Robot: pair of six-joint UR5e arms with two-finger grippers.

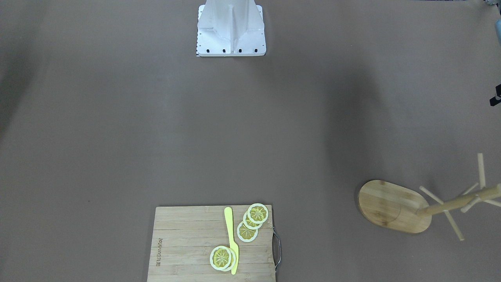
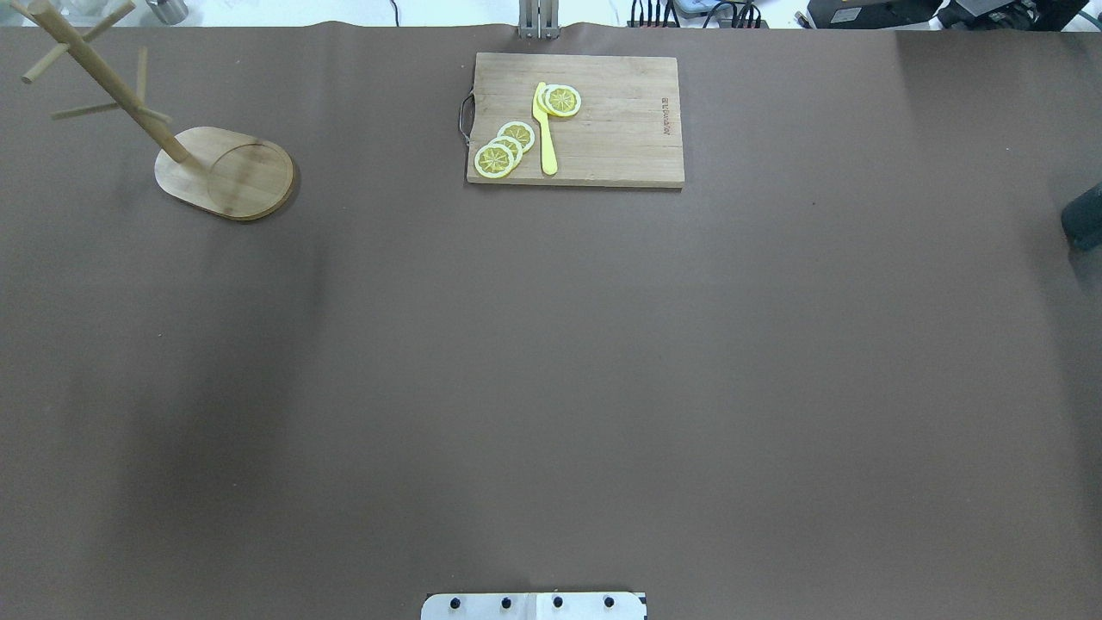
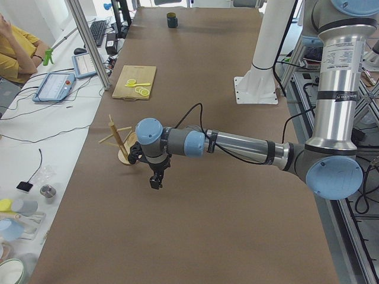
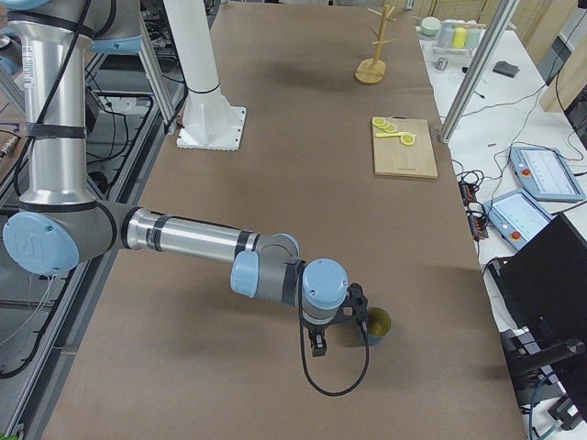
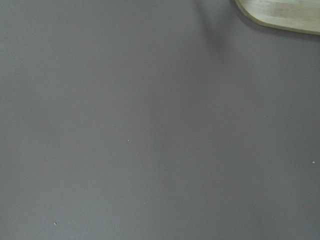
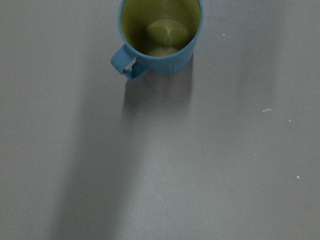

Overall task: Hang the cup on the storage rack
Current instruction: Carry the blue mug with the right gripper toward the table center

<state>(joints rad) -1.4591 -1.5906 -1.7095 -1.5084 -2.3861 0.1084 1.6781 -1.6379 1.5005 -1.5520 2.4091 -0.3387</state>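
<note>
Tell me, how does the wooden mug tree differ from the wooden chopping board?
The mug tree has an oval base with an upright post and angled pegs; the chopping board is a flat rectangle. The mug tree is bare, while the chopping board carries lemon slices and a yellow knife. Both are pale wood and rest on the brown table.

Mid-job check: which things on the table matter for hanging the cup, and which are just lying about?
For the job: cup; storage rack.
Lying about: cutting board; lemon slices on it; yellow knife on it.
</note>
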